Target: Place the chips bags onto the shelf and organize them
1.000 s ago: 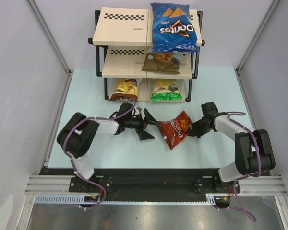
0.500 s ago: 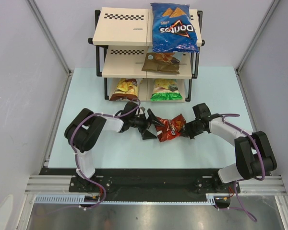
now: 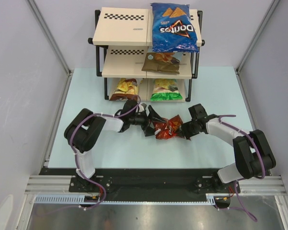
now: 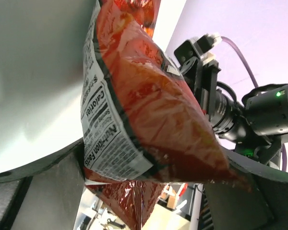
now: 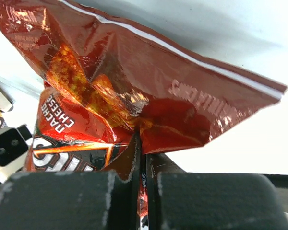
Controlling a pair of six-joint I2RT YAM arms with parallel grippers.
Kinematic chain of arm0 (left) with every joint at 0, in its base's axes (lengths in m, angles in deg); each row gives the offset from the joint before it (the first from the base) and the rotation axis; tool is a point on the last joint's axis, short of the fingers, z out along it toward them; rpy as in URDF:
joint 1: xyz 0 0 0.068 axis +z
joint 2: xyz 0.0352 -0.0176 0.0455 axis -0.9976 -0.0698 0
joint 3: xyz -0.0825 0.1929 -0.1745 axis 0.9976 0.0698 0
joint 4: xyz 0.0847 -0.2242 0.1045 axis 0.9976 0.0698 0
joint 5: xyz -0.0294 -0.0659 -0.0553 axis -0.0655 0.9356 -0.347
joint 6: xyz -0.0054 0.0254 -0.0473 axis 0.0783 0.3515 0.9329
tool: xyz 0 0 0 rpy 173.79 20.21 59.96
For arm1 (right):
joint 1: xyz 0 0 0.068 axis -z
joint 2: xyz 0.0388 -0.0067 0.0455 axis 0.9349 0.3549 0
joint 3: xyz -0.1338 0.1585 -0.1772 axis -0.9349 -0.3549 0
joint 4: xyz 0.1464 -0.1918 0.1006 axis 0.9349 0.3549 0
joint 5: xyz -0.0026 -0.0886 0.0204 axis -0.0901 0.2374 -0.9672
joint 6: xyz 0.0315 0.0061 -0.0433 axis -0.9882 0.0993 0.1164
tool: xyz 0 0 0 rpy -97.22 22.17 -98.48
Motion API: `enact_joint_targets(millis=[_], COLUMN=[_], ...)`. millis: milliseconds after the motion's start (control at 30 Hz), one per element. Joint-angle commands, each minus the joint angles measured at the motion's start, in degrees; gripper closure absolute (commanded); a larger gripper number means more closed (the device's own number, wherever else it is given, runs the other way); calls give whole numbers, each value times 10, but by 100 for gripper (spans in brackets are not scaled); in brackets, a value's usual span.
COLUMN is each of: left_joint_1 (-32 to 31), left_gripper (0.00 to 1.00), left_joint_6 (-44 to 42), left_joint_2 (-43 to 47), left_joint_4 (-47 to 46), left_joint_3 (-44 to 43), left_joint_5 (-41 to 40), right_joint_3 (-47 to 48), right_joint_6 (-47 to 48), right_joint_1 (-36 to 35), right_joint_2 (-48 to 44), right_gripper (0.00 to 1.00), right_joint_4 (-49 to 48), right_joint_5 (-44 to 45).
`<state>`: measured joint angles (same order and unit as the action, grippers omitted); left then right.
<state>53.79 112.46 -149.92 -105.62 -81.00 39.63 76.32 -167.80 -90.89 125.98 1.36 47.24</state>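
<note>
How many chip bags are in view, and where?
5. Blue Doritos bag on the shelf, top tier; pale brown bag on the middle; dark bag and green-white bag on the bottom; red Doritos bag pinched by the right gripper. Tier backs are hidden.

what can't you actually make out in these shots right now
Top view: whether the left gripper touches the red Doritos bag; too small, fingers overlap it.
Left wrist view: the shelf; the bag fills the middle of the frame.
Right wrist view: the bag's logo, cut off by the right gripper and the frame's edge.
Top view: the middle-tier bag, partly under the blue Doritos bag.
</note>
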Motion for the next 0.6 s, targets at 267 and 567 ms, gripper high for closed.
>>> enact_joint_targets(millis=[267,567], left_joint_1=[0,-18], left_gripper=[5,10], left_joint_6=[-25,49], left_joint_2=[2,-48], left_joint_4=[12,-75], left_joint_3=[-45,-8], left_joint_5=[49,57], right_joint_3=[-2,-1], right_joint_6=[-45,-91], right_joint_1=[-22,-19], right_joint_2=[36,9], right_gripper=[100,100], right_joint_4=[-49,-71], right_joint_5=[-17,-26])
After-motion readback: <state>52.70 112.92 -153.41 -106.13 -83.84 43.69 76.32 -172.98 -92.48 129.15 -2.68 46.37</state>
